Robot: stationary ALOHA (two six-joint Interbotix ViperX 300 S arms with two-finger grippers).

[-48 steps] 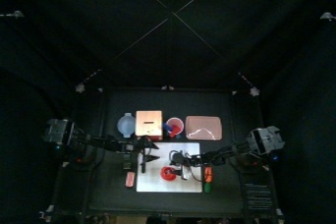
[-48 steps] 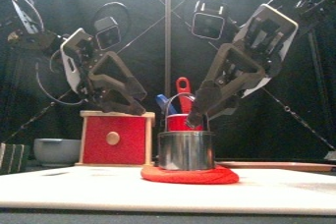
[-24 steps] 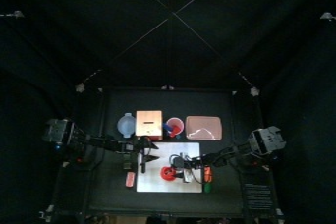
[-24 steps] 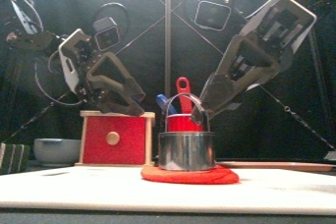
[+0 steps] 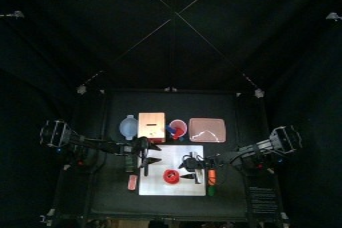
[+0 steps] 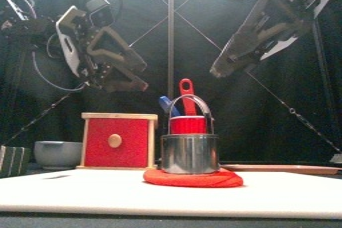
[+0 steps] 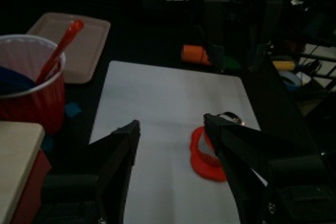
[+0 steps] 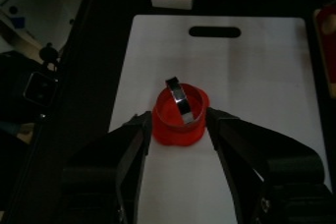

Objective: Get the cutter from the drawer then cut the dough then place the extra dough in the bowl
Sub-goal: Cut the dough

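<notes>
No word, number, brand or sign can be read in any view. The cutter (image 6: 190,154), the red cup (image 6: 189,125), the wooden box (image 6: 114,140) with its red front and the white board (image 8: 250,81) show plain faces, with no lettering that can be made out.

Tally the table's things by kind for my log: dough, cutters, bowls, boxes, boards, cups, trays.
Dough: 1
Metal cutter: 1
Bowl: 1
Wooden box: 1
White cutting board: 1
Red cup: 1
Pink tray: 1
Total: 7
</notes>
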